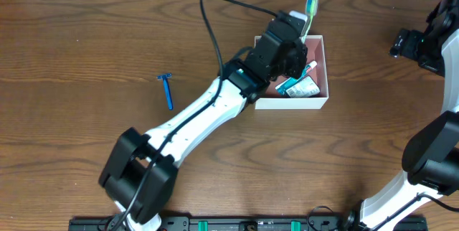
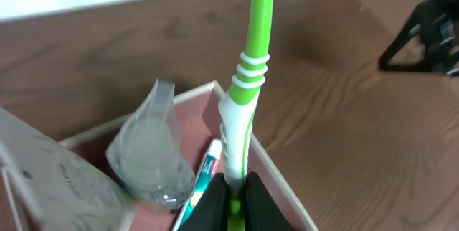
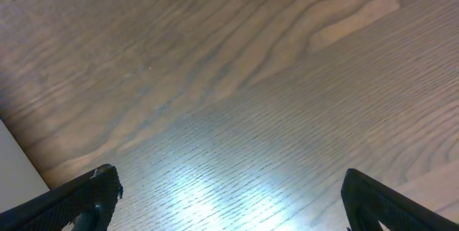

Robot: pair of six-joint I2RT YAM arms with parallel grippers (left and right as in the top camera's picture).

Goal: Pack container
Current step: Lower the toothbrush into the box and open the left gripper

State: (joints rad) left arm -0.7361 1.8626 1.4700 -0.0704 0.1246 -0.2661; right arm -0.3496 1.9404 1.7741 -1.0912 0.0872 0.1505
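The dark wood-grain surface carries a blue razor lying flat left of centre and, well apart to its right, the white-walled, pink-lined container near the far edge.

The square, shallow open-top box with white walls and a dusty pink floor sits flat directly under the left claw. A green-and-white plastic toothbrush stands nearly upright, its lower handle pinched in the claw and its head reaching beyond the box's far wall. Inside the box, just below the claw, lie a white-and-teal toothpaste tube and a crumpled clear plastic pouch. A blue plastic razor lies outside the box, well to the claw's left.
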